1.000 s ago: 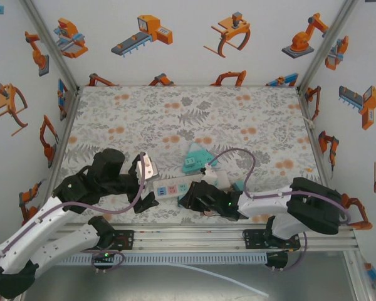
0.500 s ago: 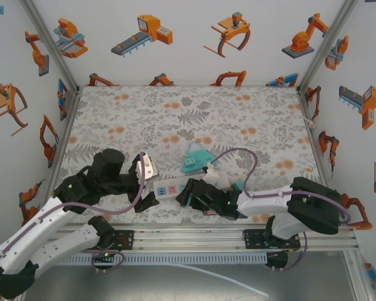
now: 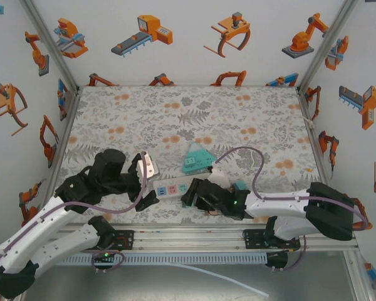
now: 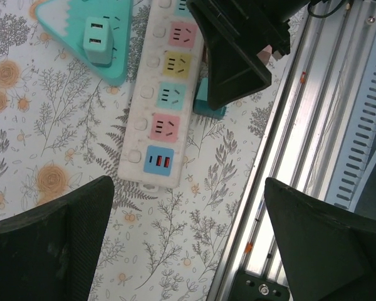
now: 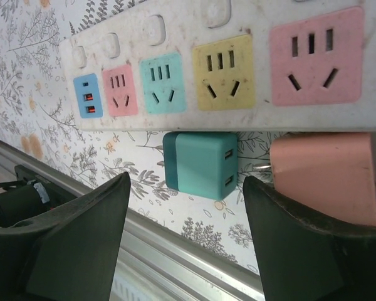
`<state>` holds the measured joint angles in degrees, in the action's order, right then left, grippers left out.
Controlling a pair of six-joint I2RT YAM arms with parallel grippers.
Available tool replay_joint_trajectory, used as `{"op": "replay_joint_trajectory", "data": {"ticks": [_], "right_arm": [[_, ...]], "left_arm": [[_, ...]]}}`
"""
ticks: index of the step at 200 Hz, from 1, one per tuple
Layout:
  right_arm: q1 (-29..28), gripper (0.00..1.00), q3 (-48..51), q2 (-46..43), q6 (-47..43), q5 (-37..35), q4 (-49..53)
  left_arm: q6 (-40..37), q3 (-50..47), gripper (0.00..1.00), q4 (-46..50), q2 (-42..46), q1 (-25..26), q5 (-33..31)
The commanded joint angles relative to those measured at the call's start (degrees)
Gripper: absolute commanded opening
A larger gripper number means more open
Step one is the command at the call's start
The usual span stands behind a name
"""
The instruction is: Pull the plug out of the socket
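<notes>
A white power strip (image 5: 238,81) with coloured sockets lies flat, and every socket I can see on it is empty. A teal cube plug (image 5: 200,164) lies loose on the table against the strip's near edge, between the spread fingers of my right gripper (image 5: 188,226), which touch nothing. A pink plug (image 5: 323,179) lies beside it with bare prongs. In the top view the right gripper (image 3: 191,194) sits at the strip's (image 3: 171,187) middle. My left gripper (image 4: 188,238) hovers open above the table, near the strip's (image 4: 166,94) USB end.
A teal mountain-shaped socket block (image 4: 81,37) with a pale plug (image 4: 99,41) in it lies just beyond the strip. The aluminium rail (image 4: 313,125) runs along the table's near edge, close to both grippers. A purple cable (image 3: 244,157) loops behind the right arm.
My right gripper has opened wider over the teal plug, and the right arm has shifted slightly right. The left arm has barely moved.
</notes>
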<state>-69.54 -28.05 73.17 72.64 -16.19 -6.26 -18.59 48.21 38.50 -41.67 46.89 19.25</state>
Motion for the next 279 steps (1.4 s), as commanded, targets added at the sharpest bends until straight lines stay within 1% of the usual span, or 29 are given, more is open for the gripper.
{"op": "replay_joint_trajectory", "data": {"ticks": [1, 24, 47, 57, 67, 74, 81, 97, 103, 114, 125, 141, 161, 163, 177, 187, 206, 219, 259, 279], "right_arm": [[-0.16, 0.67, -1.68, -3.64, -3.90, -3.04, 5.28], [-0.16, 0.67, -3.65, -7.34, -10.01, -5.52, 10.23], [-0.03, 0.67, -5.62, -11.56, -19.60, -10.11, 14.71], [0.01, 0.67, -6.45, -13.39, -25.39, -12.17, 15.76], [0.01, 0.67, -7.15, -14.70, -30.94, -14.91, 16.81], [0.01, 0.68, -7.54, -15.48, -35.17, -17.10, 16.98], [0.10, 0.69, -7.91, -16.04, -39.57, -19.23, 16.94], [0.58, 0.79, -8.72, -16.78, -48.80, -24.05, 16.11], [1.12, 0.81, -8.85, -16.90, -52.53, -24.45, 15.36], [2.42, 0.82, -9.15, -16.93, -60.38, -23.36, 13.47], [4.17, 0.82, -9.50, -16.61, -67.57, -20.90, 11.68], [7.42, 0.82, -10.13, -15.57, -77.02, -14.30, 10.25], [10.13, 0.83, -10.29, -14.40, -92.10, -4.14, 9.13], [10.49, 0.83, -10.31, -14.18, -94.66, -2.46, 9.02], [12.46, 0.85, -10.52, -13.22, -104.00, 5.02, 9.31], [14.94, 0.85, -10.87, -12.42, -110.15, 12.39, 10.03], [19.92, 0.85, -11.73, -10.40, -115.75, 24.04, 10.09], [22.94, 0.85, -13.24, -7.73, -118.32, 29.20, 10.21], [27.92, 0.84, -19.85, 2.16, -125.12, 39.45, 13.08], [28.92, 0.82, -23.77, 7.78, -126.32, 39.77, 13.32]], "left_arm": [[1.83, 0.13, 0.97, -1.99, -0.08, 0.22, -0.96], [5.97, 0.13, 0.97, -4.90, -0.30, 0.22, -3.33], [9.77, 0.13, 0.97, -7.65, -0.82, 0.23, -5.32], [11.67, 0.22, 0.97, -8.72, -1.28, 0.22, -6.46], [15.02, 0.37, 0.97, -9.92, -2.01, 0.20, -8.94], [18.15, 0.69, 0.97, -10.56, -2.89, 0.16, -12.02], [21.03, 1.23, 0.97, -10.80, -4.10, 0.13, -14.68], [25.78, 2.91, 0.97, -10.56, -7.49, 0.08, -18.62], [27.21, 3.52, 0.97, -10.47, -8.83, 0.16, -19.82], [29.62, 4.42, 0.97, -10.45, -11.10, 0.04, -22.21], [31.47, 4.92, 0.97, -10.76, -13.07, -0.05, -23.90], [33.76, 5.14, 0.97, -11.78, -15.16, -0.46, -25.02], [36.93, 4.84, 0.97, -13.39, -16.96, -1.87, -25.41], [37.28, 4.78, 0.97, -13.61, -17.18, -2.09, -25.40], [40.09, 4.35, 0.97, -14.73, -18.08, -4.32, -24.95], [42.03, 3.94, 0.97, -15.69, -18.79, -6.50, -23.41], [46.56, 2.98, 0.97, -17.90, -20.20, -11.43, -20.06], [48.25, 2.60, 0.97, -19.19, -21.28, -13.78, -18.45], [51.36, 2.24, 0.97, -22.69, -25.76, -19.71, -11.20], [51.22, 2.02, 0.97, -23.43, -27.48, -21.42, -10.02]]}}
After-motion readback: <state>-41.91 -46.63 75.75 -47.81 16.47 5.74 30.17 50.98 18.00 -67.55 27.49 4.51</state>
